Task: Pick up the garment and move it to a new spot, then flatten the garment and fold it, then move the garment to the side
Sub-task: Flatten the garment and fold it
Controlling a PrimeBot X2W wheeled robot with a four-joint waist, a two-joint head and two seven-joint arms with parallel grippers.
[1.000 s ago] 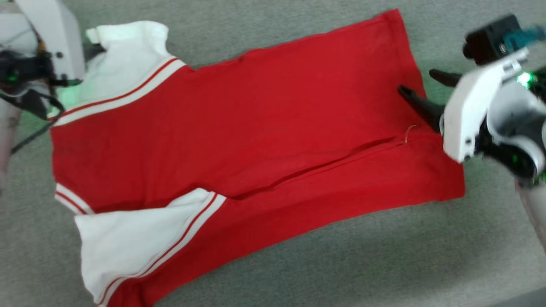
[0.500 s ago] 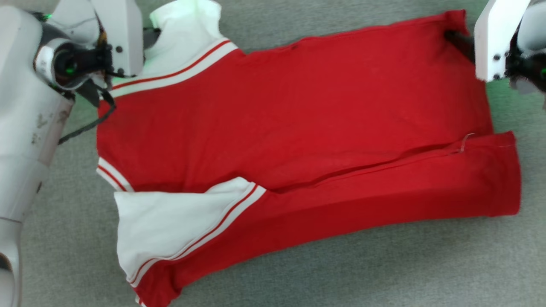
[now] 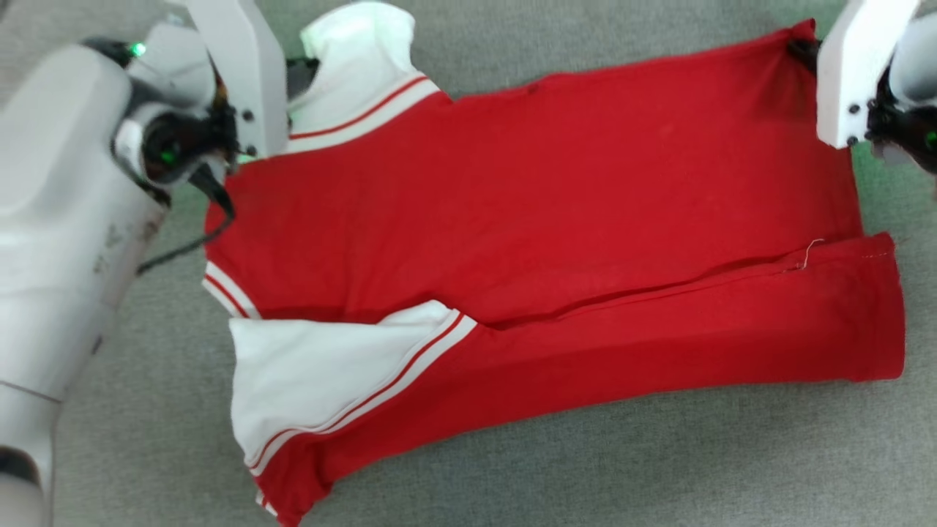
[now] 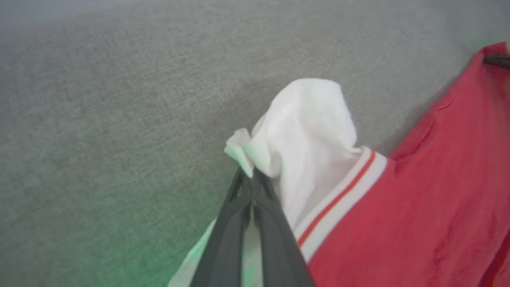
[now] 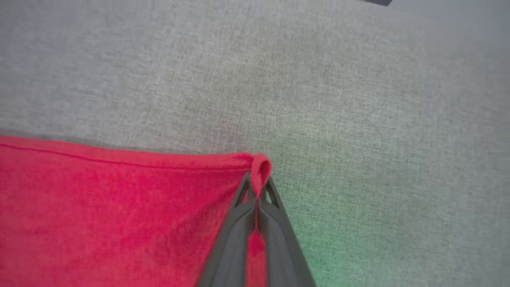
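Garment (image 3: pixel 549 205) is lying spread on a grey cloth surface (image 3: pixel 659 454). Its red body is running across the head view, sleeves toward the robot's left and hem toward its right. The near long side is lying folded over the body, with the near white sleeve (image 3: pixel 315 380) resting on top and a loose thread (image 3: pixel 809 249) curling up beside the hem end of that fold.

In the head view the left arm's pale forearm (image 3: pixel 58 219) is crowding the left edge. Its white wrist housing (image 3: pixel 241 73) is covering most of the left gripper (image 4: pixel 251 175) and part of the far sleeve (image 3: pixel 359 66), and a black cable (image 3: pixel 212 212) is drooping over the garment's shoulder edge. At the upper right, the right wrist housing (image 3: pixel 853 73) is hiding where the fingers are meeting the far hem corner.

The wrist views are showing what the head view is missing. Seen from the left wrist, the left gripper's fingers are pressing together on the bunched tip of the far sleeve, which is standing up in a white peak. A dark finger of the other arm is showing at the red corner far off. Seen from the right wrist, the right gripper (image 5: pixel 258 187) is clamping the hem corner, with red cloth curling into a small loop at the fingertips. A green glow is tinting the surface beside each gripper. A dark shape (image 5: pixel 374 2) is poking in at the top edge of the right wrist view, too little of it to identify.
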